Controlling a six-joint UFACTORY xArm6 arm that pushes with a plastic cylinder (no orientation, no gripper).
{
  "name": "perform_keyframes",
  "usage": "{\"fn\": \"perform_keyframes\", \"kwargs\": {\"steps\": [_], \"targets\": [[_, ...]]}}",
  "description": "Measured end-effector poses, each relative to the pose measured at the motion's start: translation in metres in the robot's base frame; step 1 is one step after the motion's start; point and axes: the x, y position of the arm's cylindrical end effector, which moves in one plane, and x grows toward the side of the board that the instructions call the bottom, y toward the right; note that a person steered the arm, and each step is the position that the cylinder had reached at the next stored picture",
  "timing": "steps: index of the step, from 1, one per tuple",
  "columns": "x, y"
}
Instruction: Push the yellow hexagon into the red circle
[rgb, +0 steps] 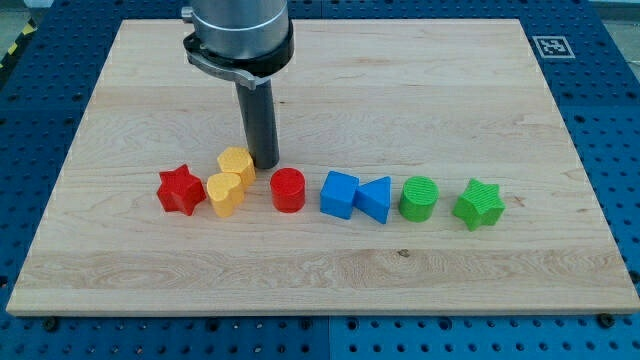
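Note:
The yellow hexagon (237, 163) sits on the wooden board, left of centre. The red circle (287, 190) stands to its lower right, a small gap apart. My tip (265, 162) rests on the board just right of the yellow hexagon and just above the red circle, close to both. A yellow heart-shaped block (225, 194) lies right below the hexagon, touching it.
A red star (181, 190) lies at the left end of the row. To the right of the red circle are a blue cube (339, 194), a blue triangle (375, 198), a green circle (419, 199) and a green star (478, 204). The board's edge (320, 313) runs along the view's bottom.

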Motion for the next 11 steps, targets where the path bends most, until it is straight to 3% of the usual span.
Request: {"fn": "perform_keyframes", "kwargs": {"steps": [1,2,3,4,7,10,11], "targets": [[-0.044,0.0],[-0.074,-0.041],[-0.061,-0.082],[-0.028,-0.087],[0.01,-0.042],[0.013,-0.018],[-0.007,-0.028]]}}
